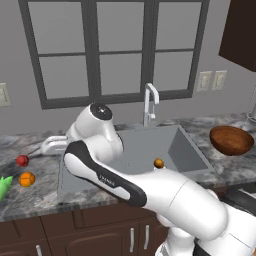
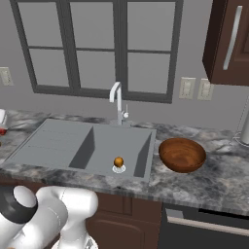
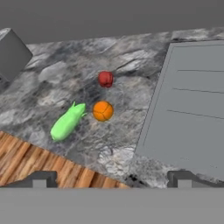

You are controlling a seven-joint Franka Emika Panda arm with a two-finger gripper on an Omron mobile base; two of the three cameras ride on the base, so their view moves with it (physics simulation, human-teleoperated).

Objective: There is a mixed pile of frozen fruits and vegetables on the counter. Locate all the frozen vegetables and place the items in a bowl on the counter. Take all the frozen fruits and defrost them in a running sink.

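Gripper (image 3: 112,181) wide open, holding nothing, up over the left end of the counter (image 3: 57,83). Looking down on three little things there, left of the sink's ribbed drainboard (image 3: 188,109).

Bright orange ball (image 3: 103,110) in the middle. Red ball (image 3: 105,79) near it, not touching. Green pointed piece (image 3: 68,122) lying flat, its thin tip just beside the orange ball. Brownish orange ball (image 2: 118,161) already down in the sink (image 2: 58,146), right on the drain. Wooden bowl (image 2: 182,154) far off on the other side of the sink, with nothing seen inside it.

Probably time to pick one thing from the pile. Most likely the bright orange ball, for the sink.

To do it well:
- Come straight down over the middle of the ball.
- Leave the jaws wide until one finger is on each side.
- Turn the hand so no finger lands on the green tip.
- Go low, close to the stone, so the round ball cannot pop out.
- Squeeze slowly. Balls roll away with a bump.
- Lift straight up before swinging over to the sink.

No water is coming from the tap (image 1: 150,102).
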